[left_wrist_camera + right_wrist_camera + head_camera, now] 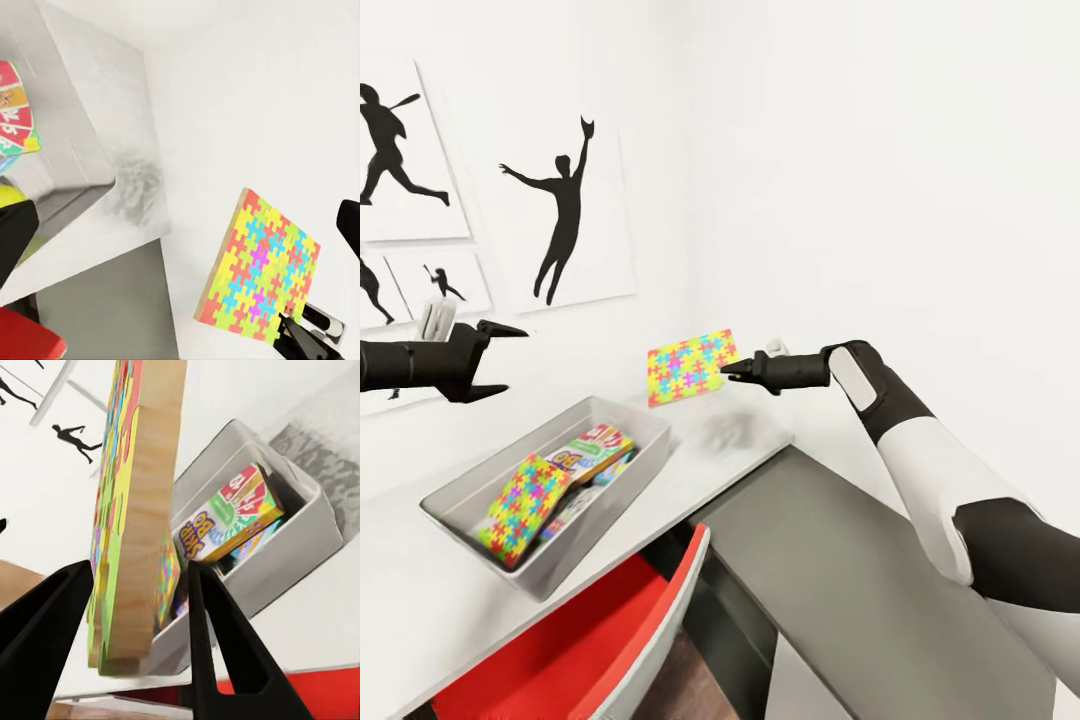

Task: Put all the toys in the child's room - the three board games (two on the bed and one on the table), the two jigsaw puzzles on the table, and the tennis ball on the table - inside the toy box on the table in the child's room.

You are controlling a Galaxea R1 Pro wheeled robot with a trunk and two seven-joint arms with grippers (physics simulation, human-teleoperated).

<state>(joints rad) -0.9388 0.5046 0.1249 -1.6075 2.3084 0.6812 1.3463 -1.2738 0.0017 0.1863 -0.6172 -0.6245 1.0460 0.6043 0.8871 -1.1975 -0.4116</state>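
Note:
My right gripper (726,370) is shut on the edge of a jigsaw puzzle (693,367), holding it upright in the air above the table, to the right of the toy box (610,408). Up close the puzzle (142,510) stands edge-on between the black fingers (217,637). In the grey toy box lie a second jigsaw puzzle (520,510) and board games (592,448), one yellow-orange (225,517). My left gripper (510,360) hangs open and empty above the box's left end. The tennis ball and the bed are out of view.
A red chair (560,640) stands under the pale table top (420,600), in front of the box. The dark grey top (860,580) runs to the right beneath my right arm. Silhouette posters (560,210) hang on the wall close behind.

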